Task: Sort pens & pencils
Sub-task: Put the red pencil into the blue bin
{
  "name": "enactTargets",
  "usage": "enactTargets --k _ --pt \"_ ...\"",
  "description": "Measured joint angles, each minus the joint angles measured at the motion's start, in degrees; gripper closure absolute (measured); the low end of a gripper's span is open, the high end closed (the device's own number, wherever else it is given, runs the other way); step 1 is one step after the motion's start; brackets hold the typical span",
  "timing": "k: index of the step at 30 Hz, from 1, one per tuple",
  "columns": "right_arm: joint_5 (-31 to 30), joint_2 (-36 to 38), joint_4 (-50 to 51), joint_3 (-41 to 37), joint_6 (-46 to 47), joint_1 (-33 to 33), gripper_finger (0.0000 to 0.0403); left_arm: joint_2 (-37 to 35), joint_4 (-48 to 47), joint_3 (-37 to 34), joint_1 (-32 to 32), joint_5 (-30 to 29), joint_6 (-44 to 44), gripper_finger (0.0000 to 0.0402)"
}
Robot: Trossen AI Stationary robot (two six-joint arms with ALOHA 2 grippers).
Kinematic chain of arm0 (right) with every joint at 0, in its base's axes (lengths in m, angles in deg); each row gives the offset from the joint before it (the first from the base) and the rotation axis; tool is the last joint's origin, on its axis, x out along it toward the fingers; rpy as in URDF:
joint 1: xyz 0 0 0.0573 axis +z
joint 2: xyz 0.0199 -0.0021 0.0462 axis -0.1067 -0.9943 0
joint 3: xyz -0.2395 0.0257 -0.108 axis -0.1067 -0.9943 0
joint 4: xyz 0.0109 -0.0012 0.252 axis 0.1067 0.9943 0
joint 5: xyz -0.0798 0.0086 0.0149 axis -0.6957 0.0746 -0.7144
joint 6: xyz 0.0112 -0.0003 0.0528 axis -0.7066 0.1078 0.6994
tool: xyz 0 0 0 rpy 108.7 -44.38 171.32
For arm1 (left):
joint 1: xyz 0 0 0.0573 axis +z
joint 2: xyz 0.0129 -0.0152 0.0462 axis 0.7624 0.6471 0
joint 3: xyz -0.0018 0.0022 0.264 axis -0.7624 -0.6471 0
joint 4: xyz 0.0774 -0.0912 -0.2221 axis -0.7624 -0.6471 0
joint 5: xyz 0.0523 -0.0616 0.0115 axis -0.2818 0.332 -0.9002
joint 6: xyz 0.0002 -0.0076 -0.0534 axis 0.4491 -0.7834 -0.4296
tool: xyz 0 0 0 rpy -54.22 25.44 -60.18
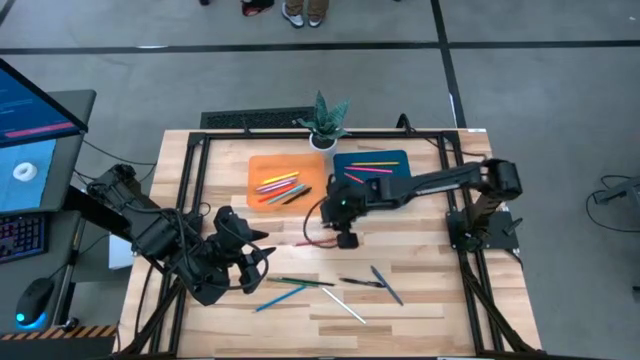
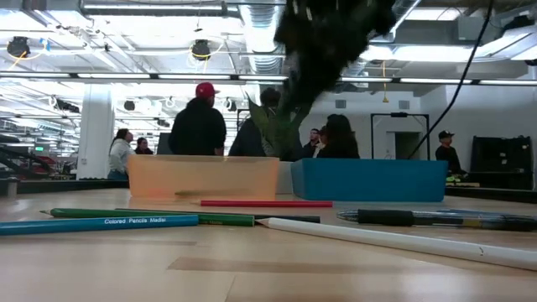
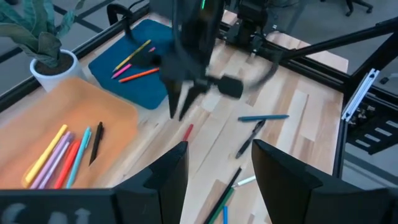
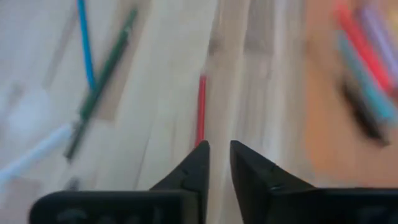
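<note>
A red pencil (image 4: 200, 109) lies flat on the wooden table, just beyond my right gripper (image 4: 217, 155), which hangs above it, open by a narrow gap and holding nothing. The orange tray (image 1: 262, 165) holds several pens & pencils. The blue tray (image 1: 395, 160) holds a few. Near the front edge lie loose ones: a green (image 1: 310, 283), a blue (image 1: 278, 297), a white (image 1: 345, 305) and two dark pens (image 1: 375, 283). My left gripper (image 3: 217, 180) waits raised at the table's left front, open and holding nothing.
A small potted plant (image 1: 328, 122) stands at the far edge between the two trays. A black frame (image 1: 190, 180) runs around the table. A monitor (image 1: 30, 120) stands off the left side. People stand in the room behind (image 2: 201, 122).
</note>
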Motion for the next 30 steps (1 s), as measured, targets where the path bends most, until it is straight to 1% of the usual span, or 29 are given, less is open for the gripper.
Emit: enactTargets --k 4,7,9,13,17,19,22,25,28,30 --pt "0.55 -4.94 -6.38 -3.11 0.64 1.15 0.0285 0.0 0.0 -0.02 0.0 -0.05 -0.19 0.0235" --pt "4.23 -8.7 -15.0 -5.5 4.3 1.75 0.0266 0.0 -0.01 -0.02 0.0 -0.03 -0.43 0.0235" --pt "4.89 -9.79 -20.79 -7.48 6.54 1.75 0.0259 -0.02 -0.04 -0.02 -0.02 0.04 -1.08 0.0235" --pt "3.01 -7.93 -33.65 -14.03 11.38 1.78 0.0257 0.0 -0.1 -0.02 -0.02 0.39 -1.99 0.0235" --pt "1.33 -2.33 -45.27 -22.11 12.57 1.76 0.0265 0.0 -0.07 -0.02 -0.02 0.37 -2.38 0.0235" --pt "0.06 0.6 -47.89 -26.68 12.58 1.9 0.0269 0.0 -0.07 -0.02 -0.02 0.37 -2.52 0.0235" --pt "-1.74 2.36 -51.45 -32.59 12.52 2.19 0.0273 0.0 -0.05 -0.02 -0.02 -0.04 -2.56 0.0235" --pt "-1.84 2.51 -56.62 -36.74 11.97 2.09 0.0273 0.0 -0.03 -0.02 -0.02 -1.61 -2.58 0.0235" --pt "-2.0 0.22 -61.83 -39.14 11.13 2.08 0.0273 0.03 0.0 -0.02 -0.02 -3.49 -3.02 0.0235" --pt "-2.37 -2.2 -64.4 -39.21 10.75 2.19 0.0274 0.04 0.01 -0.02 -0.02 -4.12 -3.52 0.0235"
